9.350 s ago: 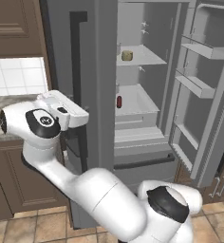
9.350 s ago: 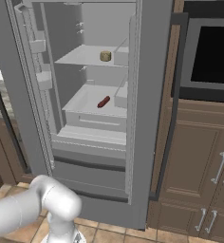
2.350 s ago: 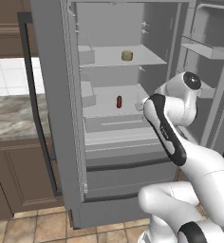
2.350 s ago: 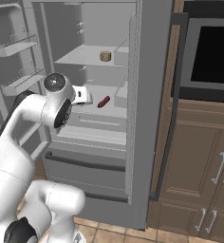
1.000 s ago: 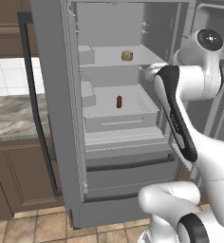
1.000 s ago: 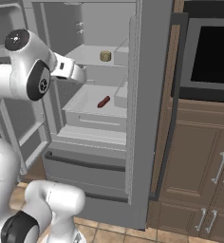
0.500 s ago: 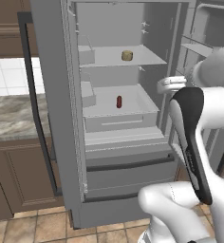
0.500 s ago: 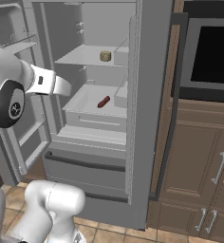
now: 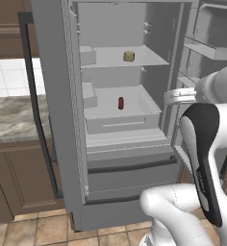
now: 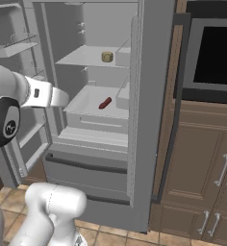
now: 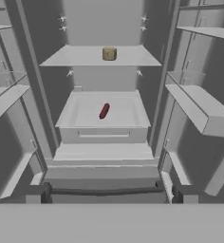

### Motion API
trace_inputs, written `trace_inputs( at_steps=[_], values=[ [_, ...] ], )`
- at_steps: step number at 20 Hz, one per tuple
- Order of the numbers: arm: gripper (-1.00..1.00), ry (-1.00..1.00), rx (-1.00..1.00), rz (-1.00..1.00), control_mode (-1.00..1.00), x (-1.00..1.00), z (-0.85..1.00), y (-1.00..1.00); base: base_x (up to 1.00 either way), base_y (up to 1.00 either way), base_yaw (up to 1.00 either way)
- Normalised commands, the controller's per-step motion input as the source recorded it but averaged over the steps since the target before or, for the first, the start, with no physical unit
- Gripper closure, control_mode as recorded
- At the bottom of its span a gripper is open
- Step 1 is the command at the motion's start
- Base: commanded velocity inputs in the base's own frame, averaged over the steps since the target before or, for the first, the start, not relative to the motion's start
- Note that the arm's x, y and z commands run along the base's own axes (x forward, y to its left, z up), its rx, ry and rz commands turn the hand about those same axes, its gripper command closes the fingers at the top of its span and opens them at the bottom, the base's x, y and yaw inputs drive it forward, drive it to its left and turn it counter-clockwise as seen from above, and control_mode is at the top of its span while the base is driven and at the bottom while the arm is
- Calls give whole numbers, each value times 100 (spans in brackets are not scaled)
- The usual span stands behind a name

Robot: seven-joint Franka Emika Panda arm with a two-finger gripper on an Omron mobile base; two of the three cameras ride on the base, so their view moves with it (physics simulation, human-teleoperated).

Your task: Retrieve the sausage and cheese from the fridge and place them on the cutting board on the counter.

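The fridge [image 9: 62, 120] stands with both upper doors swung wide, filling the middle of each base view. The sausage [image 11: 104, 111] lies in the pale drawer-like bin [image 11: 102, 134] at the centre of the hand view, its long axis running front to back with a slight slant, the far end tipped toward the upper right of the frame. In the left base view the sausage [image 9: 120, 103] looks nearly upright in the picture; in the right base view it [image 10: 105, 103] slants from lower left to upper right. The cheese [image 11: 109, 53] sits on the shelf [image 11: 61, 59] above, near the top centre of the hand view, a squat puck resting on its flat face. The gripper [image 11: 111, 193] is spread wide, holds nothing, and hangs well apart from both, outside the compartment, facing straight in. The kitchen countertop [image 9: 9, 117] shows at the left edge of the left base view.
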Motion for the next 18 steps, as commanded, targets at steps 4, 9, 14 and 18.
trace_inputs(
  at_steps=[4,9,14,18],
  values=[
    [-100,9,0,0,-100,-7,-3,0,0,0,0],
    [-100,2,0,0,100,0,-2,0,34,0,0],
    [-100,0,0,0,100,0,0,0,66,0,3],
    [-100,0,0,0,100,0,0,0,47,1,5]
  ],
)
